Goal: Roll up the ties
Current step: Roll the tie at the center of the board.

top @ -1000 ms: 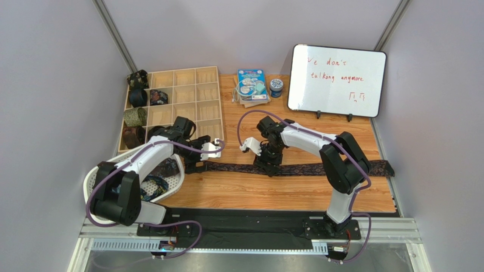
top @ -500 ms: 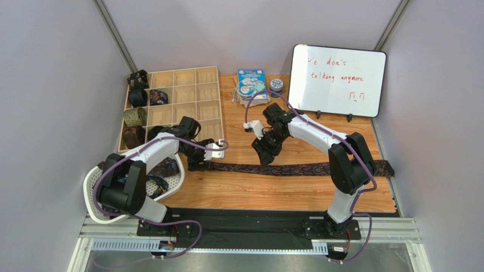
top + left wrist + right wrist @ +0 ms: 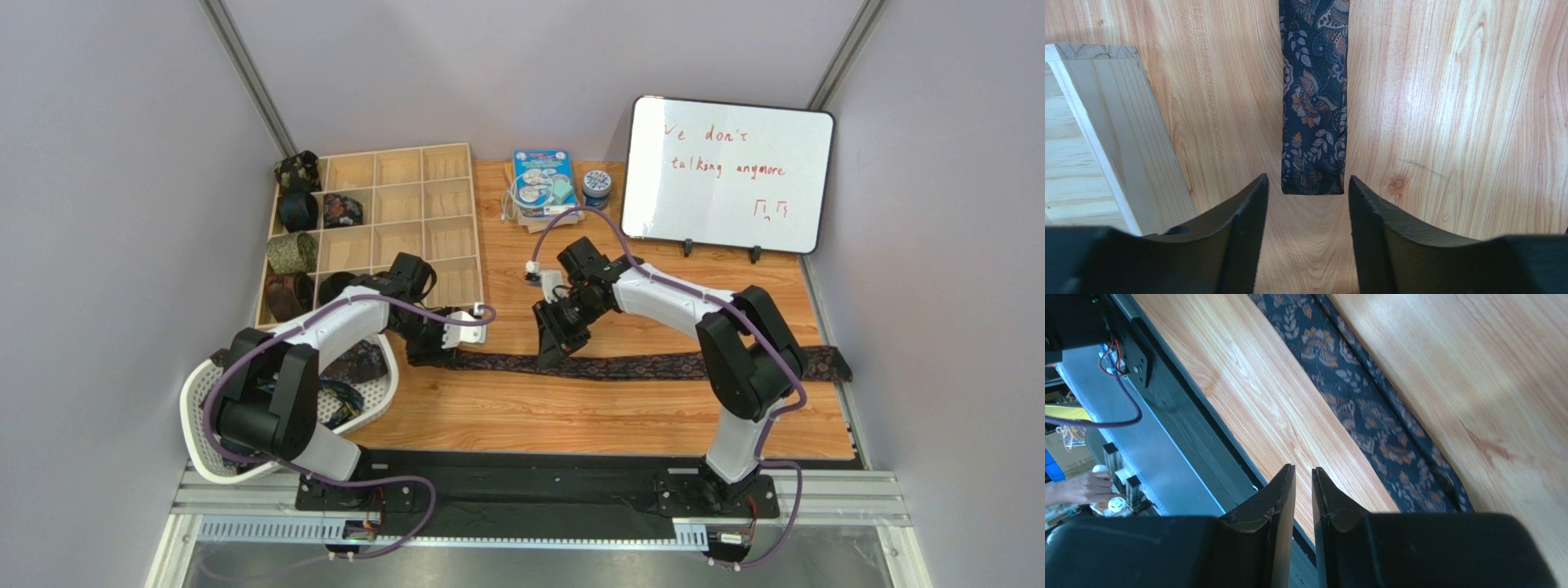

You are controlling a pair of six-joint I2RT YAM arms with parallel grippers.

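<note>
Here, left pincer (image 3: 1308, 177) half-open astride the blunt end of the tie (image 3: 1314, 92); right pincer (image 3: 1303, 468) a narrow slit, empty.

bare tabletop (image 3: 577, 423) open in front of tie (image 3: 650, 366), wooden tray (image 3: 1100, 141) just beside left jaws, whiteboard (image 3: 726, 175) blocking back right

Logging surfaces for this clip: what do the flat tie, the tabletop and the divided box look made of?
Tie: soft woven fabric, dark with leafy paisley print; silk or polyester, can't tell.
Tabletop: wood or wood-look laminate, smooth, visible grain and a knot.
Divided box: pale, bare-looking wood, thin planks.
</note>
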